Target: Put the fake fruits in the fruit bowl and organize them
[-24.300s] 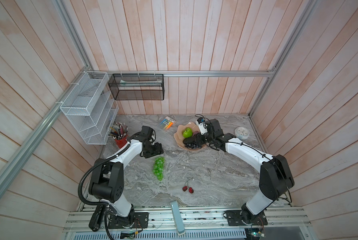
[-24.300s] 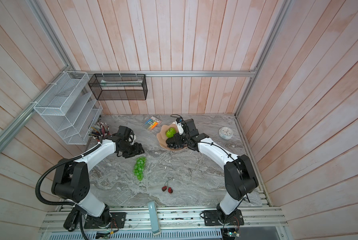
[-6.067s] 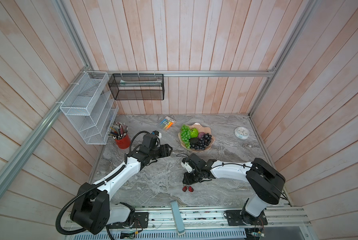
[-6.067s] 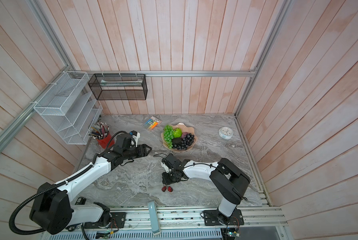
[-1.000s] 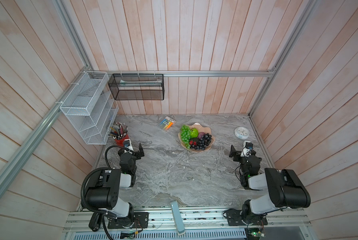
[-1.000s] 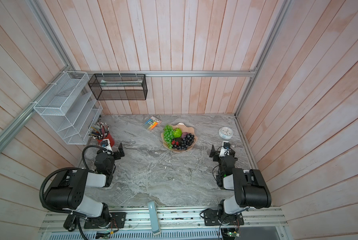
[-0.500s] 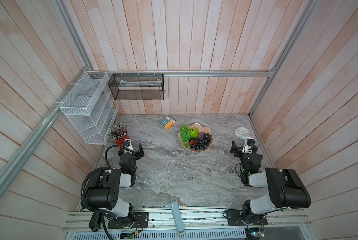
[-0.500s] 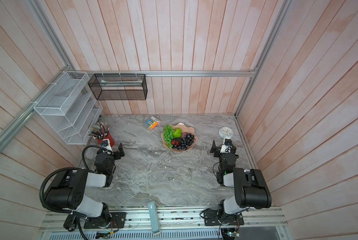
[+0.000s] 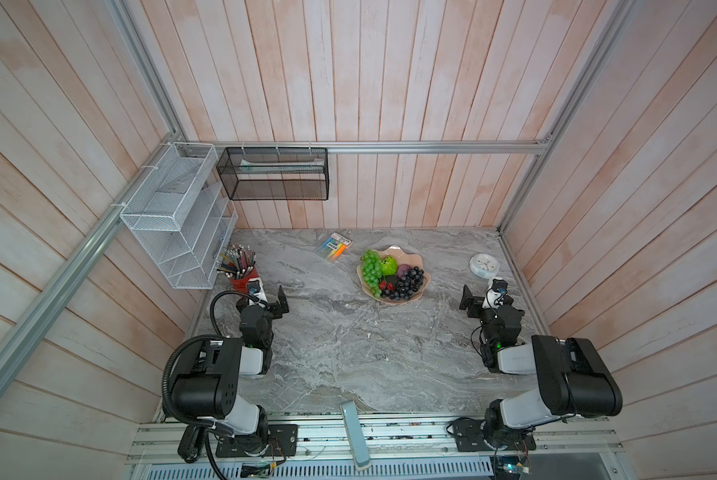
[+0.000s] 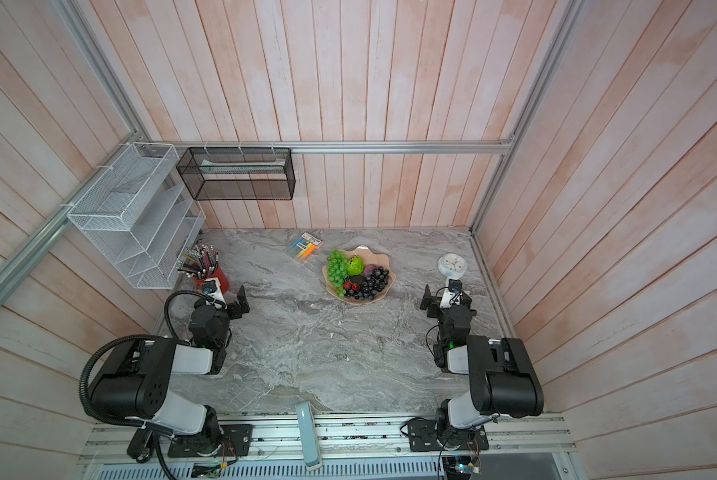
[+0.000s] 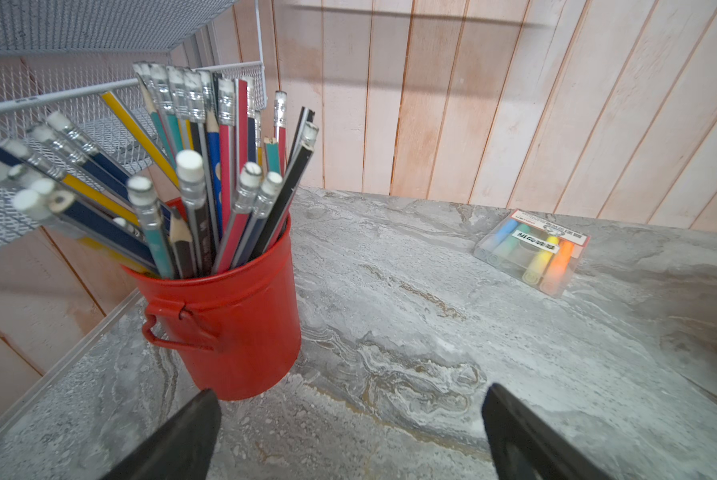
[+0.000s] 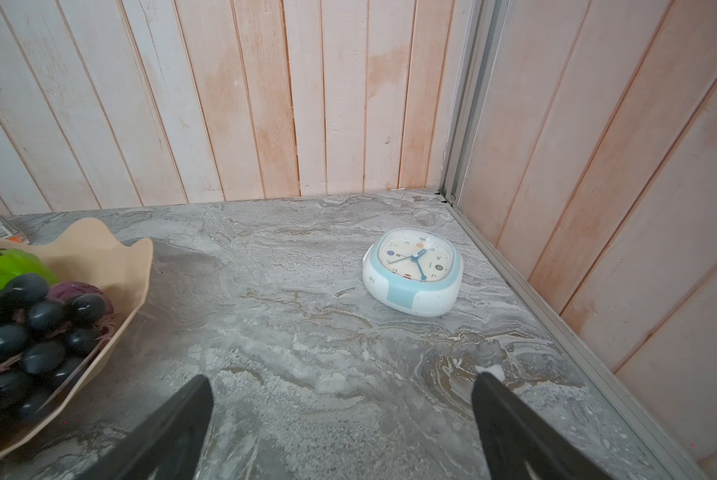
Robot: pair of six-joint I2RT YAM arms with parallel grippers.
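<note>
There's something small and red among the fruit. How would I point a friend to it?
Start at the grey table and find the peach bowl with the wavy rim near the back wall. At its near side, between the green grapes and the dark grapes, lie the cherries: the only red fruit.

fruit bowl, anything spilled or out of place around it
Nothing stands out. The fruit bowl sits flat, the fruits all lie inside it, and none shows on the table. The pencil cup stands upright.
</note>
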